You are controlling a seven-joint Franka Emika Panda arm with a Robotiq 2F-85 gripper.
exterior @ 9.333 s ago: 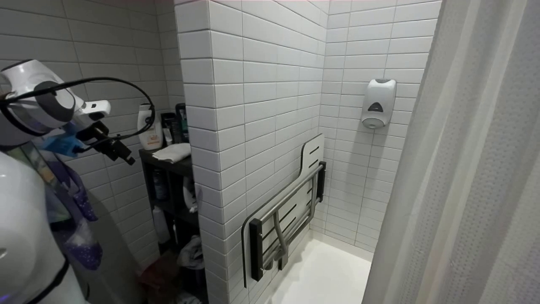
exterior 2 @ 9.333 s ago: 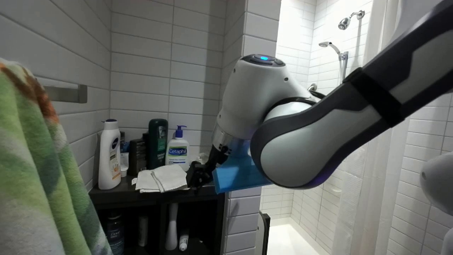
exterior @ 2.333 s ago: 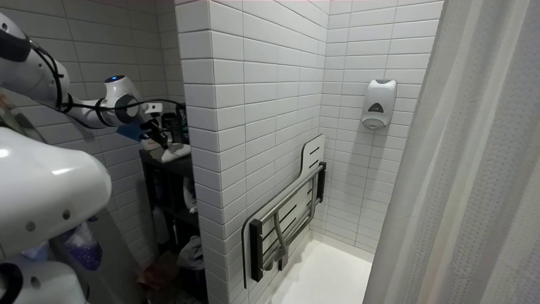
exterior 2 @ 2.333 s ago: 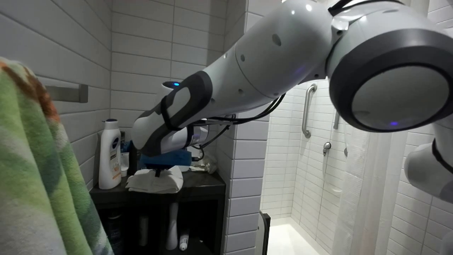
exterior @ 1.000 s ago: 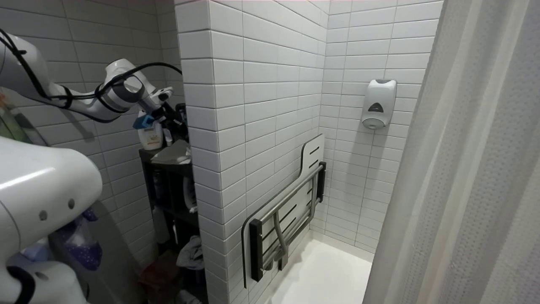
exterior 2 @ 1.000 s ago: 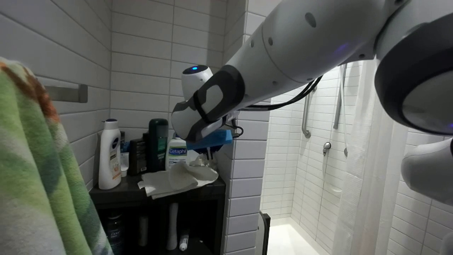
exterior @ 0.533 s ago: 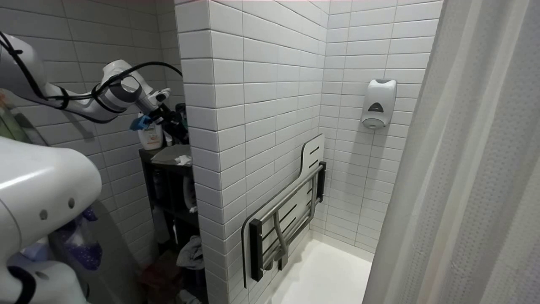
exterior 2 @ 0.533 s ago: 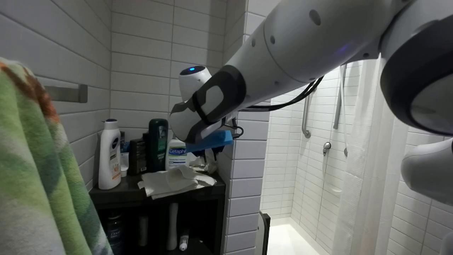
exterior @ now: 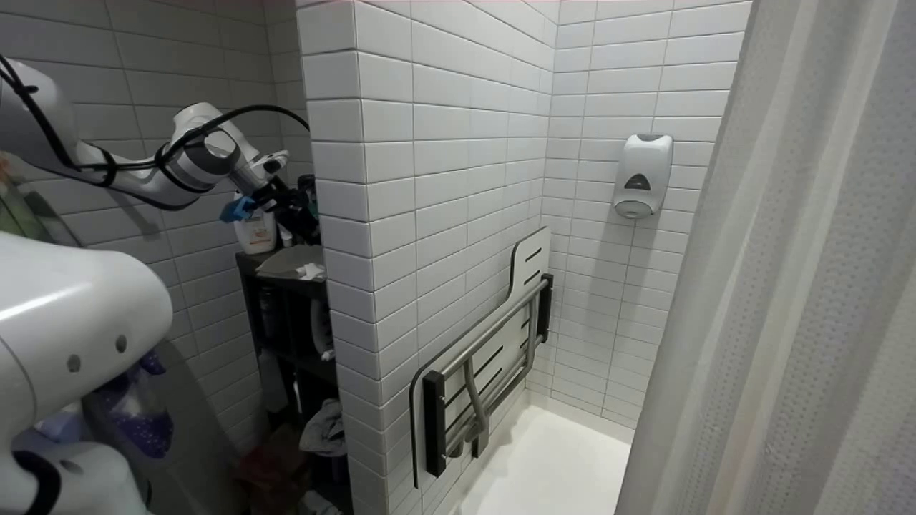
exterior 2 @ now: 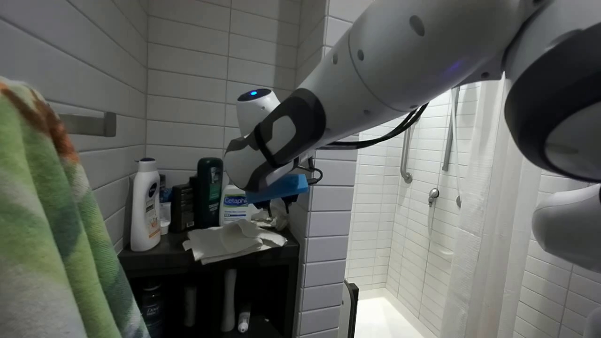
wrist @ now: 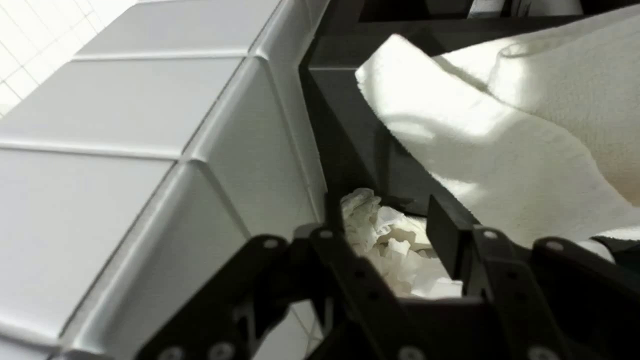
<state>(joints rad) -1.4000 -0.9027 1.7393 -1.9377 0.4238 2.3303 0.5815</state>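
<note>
My gripper (wrist: 382, 212) stands open in the wrist view, its two black fingers apart and holding nothing. Crumpled whitish paper (wrist: 400, 260) shows in the gap, apparently beyond the fingers; contact cannot be told. To the right in that view, a white cloth (wrist: 505, 155) lies partly folded on the dark shelf top (wrist: 360, 105). An exterior view places the gripper (exterior 2: 279, 212) above the shelf's right end, over the cloth's (exterior 2: 230, 240) right side and beside the Cetaphil pump bottle (exterior 2: 235, 203). The tiled wall's end partly hides the fingers in an exterior view.
A tiled wall corner (wrist: 200, 160) stands close beside the left finger. A green bottle (exterior 2: 209, 192), dark bottle (exterior 2: 182, 206) and white lotion bottle (exterior 2: 146, 209) line the shelf's back and left. A colourful towel (exterior 2: 51, 211) hangs in front at left.
The fingers have spread apart over the last second, and the gripper has sunk slightly. The cloth's raised right part has settled lower. Earlier, the gripper was at the cloth further left.
</note>
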